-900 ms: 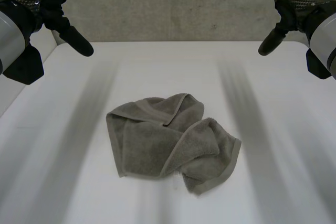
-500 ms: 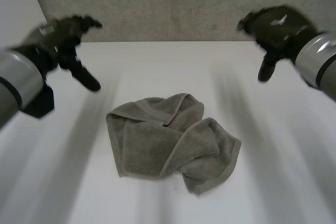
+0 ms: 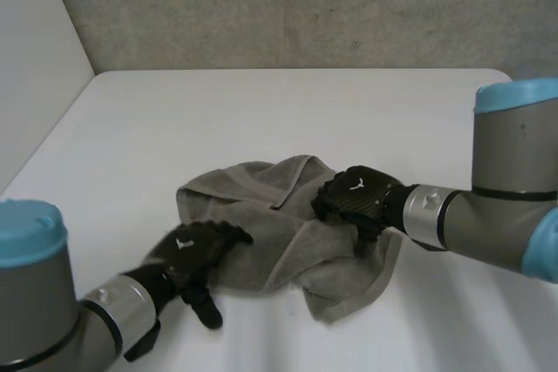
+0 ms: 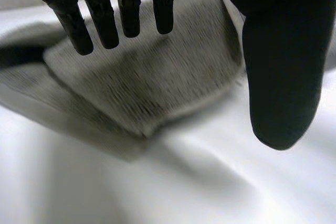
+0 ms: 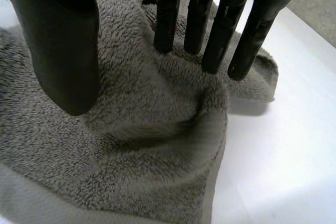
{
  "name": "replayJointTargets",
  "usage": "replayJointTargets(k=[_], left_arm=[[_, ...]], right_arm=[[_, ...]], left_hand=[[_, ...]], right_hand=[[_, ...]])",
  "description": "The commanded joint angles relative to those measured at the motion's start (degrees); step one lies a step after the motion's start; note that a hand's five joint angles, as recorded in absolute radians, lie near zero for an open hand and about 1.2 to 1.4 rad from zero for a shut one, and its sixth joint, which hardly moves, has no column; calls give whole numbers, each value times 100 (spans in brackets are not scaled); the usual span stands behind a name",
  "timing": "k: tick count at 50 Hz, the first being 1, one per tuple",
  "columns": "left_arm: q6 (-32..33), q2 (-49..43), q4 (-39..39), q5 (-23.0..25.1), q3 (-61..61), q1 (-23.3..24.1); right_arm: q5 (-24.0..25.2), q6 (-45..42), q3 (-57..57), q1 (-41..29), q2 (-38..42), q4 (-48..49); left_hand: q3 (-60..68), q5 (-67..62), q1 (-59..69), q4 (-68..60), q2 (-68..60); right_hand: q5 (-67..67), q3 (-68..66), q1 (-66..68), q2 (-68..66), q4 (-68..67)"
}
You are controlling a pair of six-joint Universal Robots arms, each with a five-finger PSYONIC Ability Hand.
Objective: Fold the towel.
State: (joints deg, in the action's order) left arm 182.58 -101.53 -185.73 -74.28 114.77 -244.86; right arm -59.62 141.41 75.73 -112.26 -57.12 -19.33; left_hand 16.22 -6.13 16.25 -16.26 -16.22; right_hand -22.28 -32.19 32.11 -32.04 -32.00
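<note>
**Inspector:** Hands first. State and position?

**Assessor:** The left hand (image 3: 193, 250) is spread. Its wrist view shows the fingers (image 4: 102, 17) straight and the thumb (image 4: 278, 66) held wide of them, with nothing between. It sits low at the towel's near left corner, fingers over the cloth and thumb over bare table just beside the hem. I cannot tell whether it touches the cloth. The right hand (image 3: 356, 199) is likewise spread, with straight fingers (image 5: 226, 30) and the thumb (image 5: 63, 40) standing apart. It is down on the raised fold at the towel's right side, fingertips at the pile.

**Inspector:** What has changed?

**Assessor:** Under a second ago both hands were high, at the far corners of the head view and well apart from the cloth. Both have since come down and inward to it.

**Inspector:** And the towel (image 3: 279, 263)?

**Assessor:** It is grey and crumpled, lying about the middle of the white table (image 3: 261, 102). One flap is lapped over another, and the heap looks the same as before the descent.

**Inspector:** Finding?

**Assessor:** In my judgement the approach is still under way and nothing is gripped. The towel needs spreading flat before any fold, so the task has barely begun.
</note>
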Motion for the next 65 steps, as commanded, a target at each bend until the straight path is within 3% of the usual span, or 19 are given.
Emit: replayJointTargets(k=[1,3,9,11,27,39,46,55,65], left_arm=[[-21,-403,-525,-52,71,105],[-38,-403,-674,-52,71,105],[-30,-455,-1123,-69,10,132],[-30,-525,-1176,-87,-25,140],[-3,-1282,-1282,-676,-614,167],[-47,-1528,-1738,-860,-1018,290],[-109,-1511,-1783,-843,-1054,457],[-56,-1195,-1730,-843,-799,782],[-30,-1562,-1792,-895,-1035,844]], right_arm=[[-14,379,320,-112,-62,738],[29,571,512,-138,-359,930],[47,853,786,-138,-827,1028],[30,1159,926,-103,-1133,1072],[55,2478,1471,222,-1915,1107],[65,2611,1726,336,-2321,1098],[12,2567,1753,468,-2330,1107],[-6,2532,1647,582,-1926,1203],[21,2532,1638,583,-1820,1239]], left_hand=[[123,-132,120,-118,-122],[123,-132,120,-118,-122],[224,-233,221,-219,-223],[240,-250,238,-236,-240],[813,-822,810,-808,-812],[2376,-2385,2373,-2371,-2375],[2310,-2319,2307,-2305,-2309],[1200,-1210,1198,-1196,-1200],[1468,-1477,1465,-1463,-1467]], right_hand=[[-1313,-1322,1330,-1336,-1340],[-2351,-2360,2368,-2374,-2378],[-3584,-3593,3601,-3607,-3611],[-4767,-4776,4784,-4790,-4794],[-4772,-4781,4789,-4796,-4800],[-4772,-4781,4789,-4796,-4800],[-4772,-4781,4789,-4796,-4800],[-4772,-4781,4789,-4796,-4800],[-4772,-4781,4789,-4796,-4800]])
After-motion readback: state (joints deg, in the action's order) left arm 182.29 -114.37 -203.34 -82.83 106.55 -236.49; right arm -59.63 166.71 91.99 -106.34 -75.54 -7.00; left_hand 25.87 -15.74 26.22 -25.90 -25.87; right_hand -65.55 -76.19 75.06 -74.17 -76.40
